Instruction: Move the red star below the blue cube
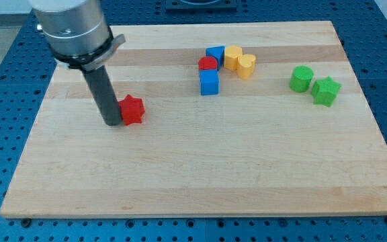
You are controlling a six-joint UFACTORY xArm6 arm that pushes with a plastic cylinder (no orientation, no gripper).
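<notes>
The red star (133, 109) lies on the wooden board left of centre. My tip (112, 123) is at its left side, touching or almost touching it. The blue cube (209, 83) sits toward the view's top, right of the star and higher up. A red cylinder (207, 64) stands just above the cube, touching it.
A blue block (216, 54), a yellow block (233, 56) and a yellow heart (246, 66) cluster by the red cylinder. A green cylinder (302, 79) and a green star (326, 91) sit at the right. The board (193, 181) ends on a blue perforated table.
</notes>
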